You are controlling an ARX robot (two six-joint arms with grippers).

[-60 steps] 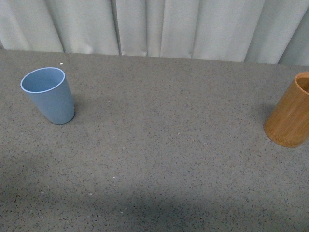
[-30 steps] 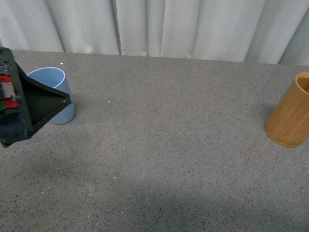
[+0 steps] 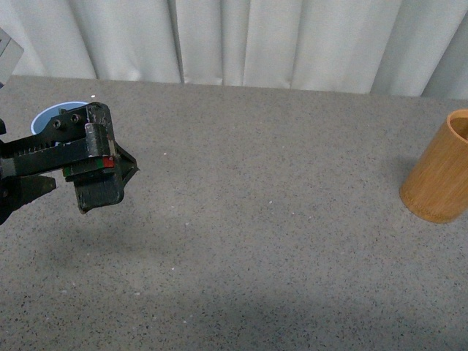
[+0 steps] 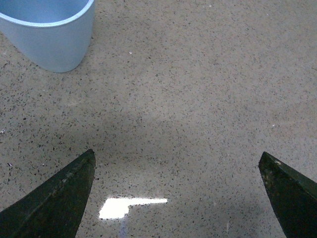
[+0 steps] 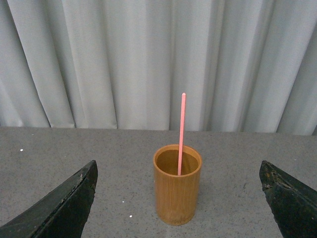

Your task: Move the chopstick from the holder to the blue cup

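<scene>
**Standing in the holder, the chopstick is untouched**

The chopstick (image 5: 181, 134) stands nearly upright in the holder (image 5: 177, 198) at the bench's (image 3: 278, 219) right edge. The right tool (image 5: 177, 163) faces it, jaws wide apart. The left tool (image 4: 177, 153) (equally spread) hovers beside the blue cup (image 4: 49, 34) near the far left corner.

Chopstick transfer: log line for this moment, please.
chopstick: in holder | left gripper: open, near blue cup | right gripper: open, facing holder
</scene>
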